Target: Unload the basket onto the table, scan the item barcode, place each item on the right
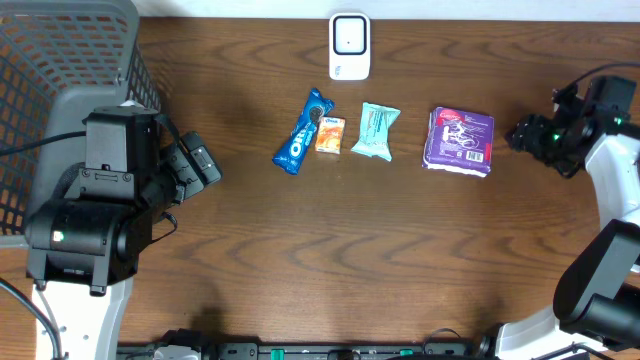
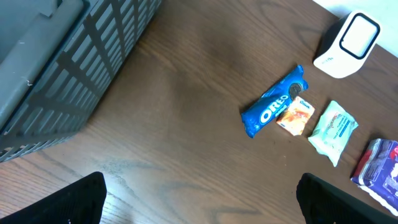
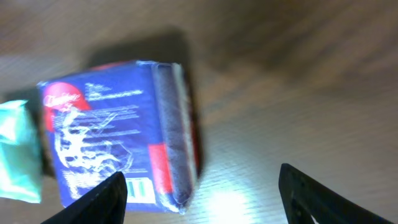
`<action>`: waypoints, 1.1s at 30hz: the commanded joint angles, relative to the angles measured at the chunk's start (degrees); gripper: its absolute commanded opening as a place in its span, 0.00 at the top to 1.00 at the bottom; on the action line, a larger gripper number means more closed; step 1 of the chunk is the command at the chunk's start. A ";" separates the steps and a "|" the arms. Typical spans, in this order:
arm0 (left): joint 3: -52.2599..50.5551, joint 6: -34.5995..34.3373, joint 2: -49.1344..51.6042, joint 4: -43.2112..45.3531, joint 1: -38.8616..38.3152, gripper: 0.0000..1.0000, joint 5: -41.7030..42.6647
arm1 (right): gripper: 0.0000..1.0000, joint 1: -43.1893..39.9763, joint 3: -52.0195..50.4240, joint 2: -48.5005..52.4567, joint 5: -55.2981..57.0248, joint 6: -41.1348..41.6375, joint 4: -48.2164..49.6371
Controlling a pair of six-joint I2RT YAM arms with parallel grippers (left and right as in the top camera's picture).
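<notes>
Four items sit below the one scanner (image 1: 349,46): Oreo pack (image 1: 303,133), orange pouch (image 1: 330,134), teal pouch (image 1: 376,132), purple pack (image 1: 460,140); left gripper (image 2: 205,202) and right gripper (image 3: 202,190) gape empty.

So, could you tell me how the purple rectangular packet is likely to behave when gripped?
The purple rectangular packet looks boxy with a flat side edge, so it is probably fairly stiff and unlikely to roll. Its smooth printed wrapper may slip under a light grip.

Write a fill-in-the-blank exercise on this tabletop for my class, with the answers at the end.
The blue cookie pack is labelled ____. In front of the white scanner, ____ packaged items lie in a row. The grey basket stands far to the ____ of that pack. Answers: Oreo; four; left.
</notes>
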 commanded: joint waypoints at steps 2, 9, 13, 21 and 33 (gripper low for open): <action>0.42 0.13 0.15 -0.15 0.26 0.02 -0.72 | 0.23 0.00 -6.10 0.15 -10.95 -0.28 9.33; 0.42 0.15 0.15 -0.15 0.26 0.02 -0.70 | 0.24 0.33 -8.61 0.15 -12.57 1.81 16.76; 0.42 0.13 0.15 -0.15 0.26 0.02 -0.70 | 0.27 0.83 -9.99 0.28 -13.94 1.79 19.69; 0.42 0.15 0.15 -0.15 0.26 0.02 -0.72 | 0.29 2.27 -12.59 3.72 -13.92 1.79 22.82; 0.42 0.13 0.15 -0.15 0.26 0.02 -0.70 | 0.82 2.19 -12.74 9.33 -13.92 1.79 22.99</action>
